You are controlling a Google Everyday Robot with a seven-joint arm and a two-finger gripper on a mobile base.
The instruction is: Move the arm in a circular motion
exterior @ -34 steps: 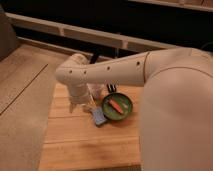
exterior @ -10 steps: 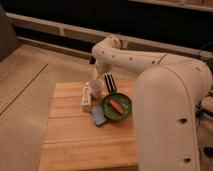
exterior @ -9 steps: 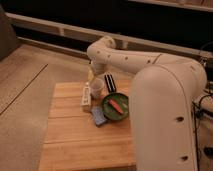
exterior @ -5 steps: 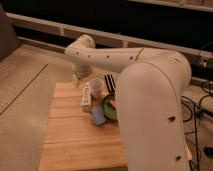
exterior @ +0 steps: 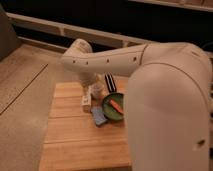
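Note:
The arm [exterior: 115, 60] is a very large cream-white tube with small dark holes. It fills the right side of the camera view and reaches left across the back of the wooden table [exterior: 75, 145]. Its bend is at the upper left. From there it drops toward the gripper [exterior: 90, 80], which hangs just above a small white cup [exterior: 95, 90] at the table's back edge.
A green bowl [exterior: 108, 111] holding an orange piece [exterior: 116, 105] sits mid-table. A blue sponge [exterior: 98, 116] lies at its left and a small white box [exterior: 86, 103] beside that. A black striped object [exterior: 109, 82] stands behind the bowl. A speckled floor [exterior: 20, 95] lies to the left.
The arm's far end and bend have shifted a little, staying near the white cup. The table's objects have not moved.

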